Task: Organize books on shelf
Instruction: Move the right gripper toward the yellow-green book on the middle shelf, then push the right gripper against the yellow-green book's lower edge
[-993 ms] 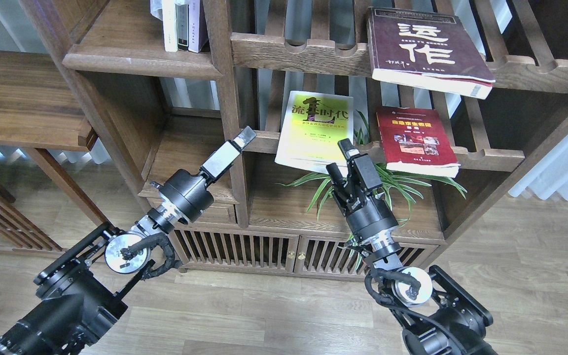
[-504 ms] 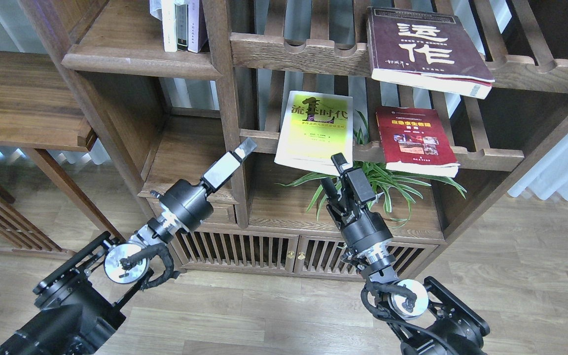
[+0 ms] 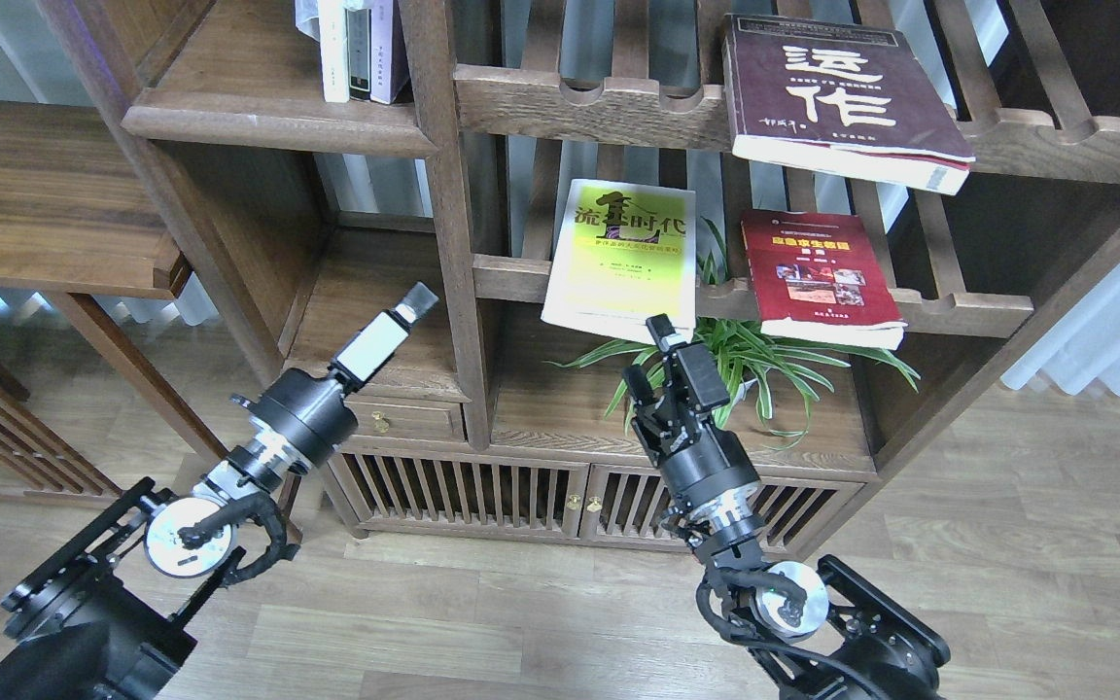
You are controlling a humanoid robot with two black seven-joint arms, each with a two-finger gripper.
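Three books lie flat on slatted racks. The yellow-green book [image 3: 621, 258] and the red book [image 3: 818, 277] rest on the middle rack, both overhanging its front rail. The thick maroon book [image 3: 837, 87] sits on the upper rack. The solid dark-brown shelf [image 3: 268, 109] is at upper left. My right gripper [image 3: 647, 355] is open and empty, just below the yellow-green book's front edge. My left gripper [image 3: 414, 301] hangs in front of the lower left compartment, left of the upright post; its fingers appear as one bar.
Thin upright books [image 3: 356, 49] stand on the solid shelf at upper left. A spider plant [image 3: 764, 360] grows under the middle rack behind my right gripper. A low cabinet with slatted doors [image 3: 521, 496] is below. A side table [image 3: 45, 204] stands to the left.
Both arms have drawn down and back towards me. The left gripper moved left and lower, away from the post. The right gripper dropped below the yellow-green book's edge.
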